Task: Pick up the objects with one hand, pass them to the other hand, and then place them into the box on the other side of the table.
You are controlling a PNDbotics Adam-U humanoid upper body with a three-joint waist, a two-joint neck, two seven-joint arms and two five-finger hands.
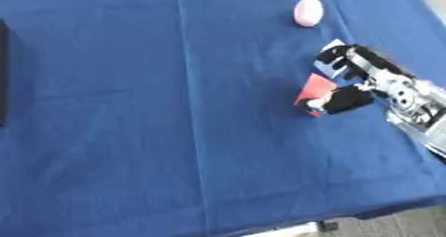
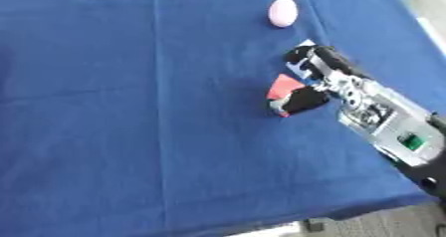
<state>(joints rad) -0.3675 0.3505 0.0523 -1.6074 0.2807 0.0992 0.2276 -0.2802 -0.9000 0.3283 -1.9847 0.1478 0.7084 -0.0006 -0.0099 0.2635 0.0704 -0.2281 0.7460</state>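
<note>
My right hand [image 1: 357,79] reaches in from the right over the blue cloth, its fingers and thumb spread open over two small blocks, one red, one white and pale blue. The red block shows between thumb and fingers; a white corner [image 1: 334,45] of the other pokes out behind the fingers. A pale pink egg-shaped object [image 1: 307,11] lies on the cloth farther back, apart from the hand. A dark box [image 1: 3,71] shows at the left edge. My left hand appears in neither view.
The blue cloth [image 1: 174,131] covers the whole table; its front edge runs along the bottom, with grey floor beyond. A fold line runs front to back left of centre.
</note>
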